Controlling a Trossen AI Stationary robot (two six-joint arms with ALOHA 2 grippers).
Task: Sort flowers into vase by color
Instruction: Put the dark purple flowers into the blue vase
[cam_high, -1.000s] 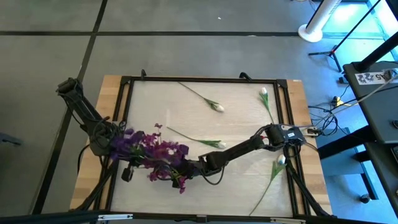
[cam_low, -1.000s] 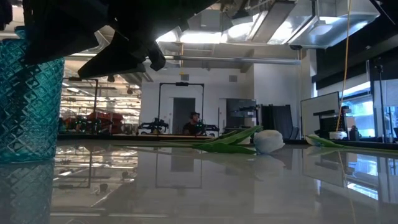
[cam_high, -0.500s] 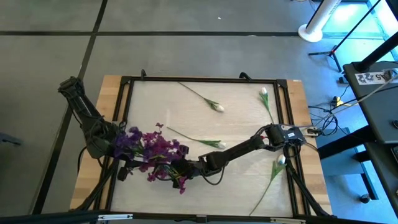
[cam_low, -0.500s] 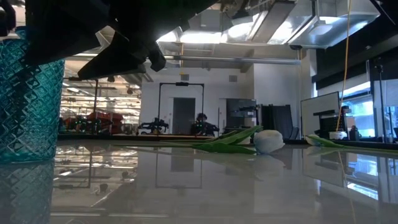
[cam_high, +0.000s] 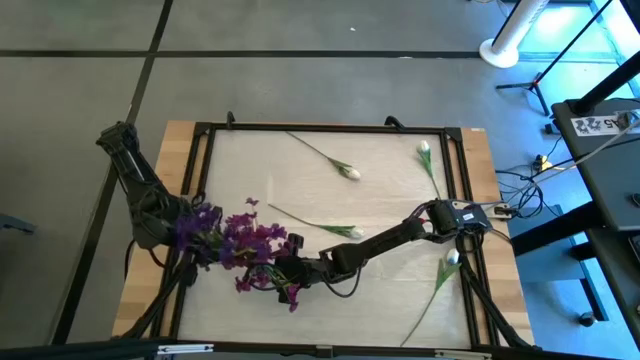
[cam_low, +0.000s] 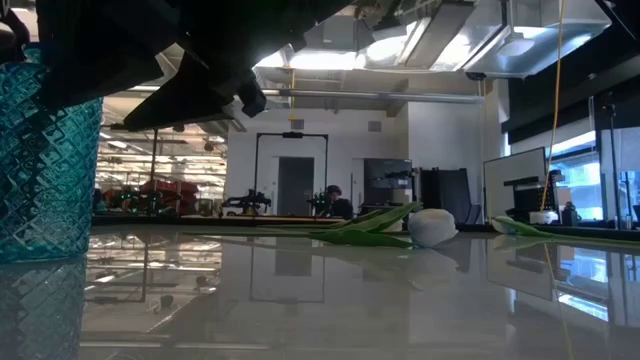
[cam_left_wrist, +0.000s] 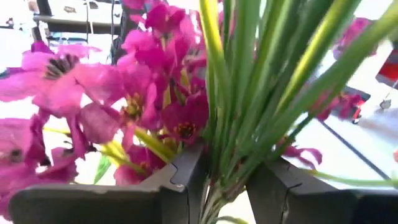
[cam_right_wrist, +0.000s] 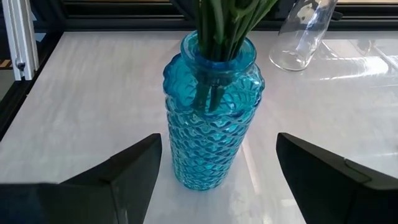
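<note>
A: Left claw first: we see its two dark fingers clenched round the green stems of the purple flowers, the blooms fanning out just past the tips.

B: We agree. From above, our left claw sits over the counter's near-left part, and the purple flowers spread from it toward the middle. Against a second ago, we read the bunch as shifted slightly toward the left edge, and the left arm's elbow as swung a little farther back.

A: Right claw next. We see it released, its fingers spread wide on either side of the blue vase without touching it. The vase stands upright, with green stems already down its neck.

B: From above, the right claw lies under the blooms, so we cannot see the vase there. The right arm has barely moved since the earlier picture.

A: At counter height, we catch the blue vase at the left edge, with dark arm parts overhead.

B: Farther out, we count four white tulips lying flat: one near the far middle, one at the far right, one in the centre, and one near the right edge. None has shifted.

A: A clear glass vase stands upright beyond the blue one, apart from it.
</note>
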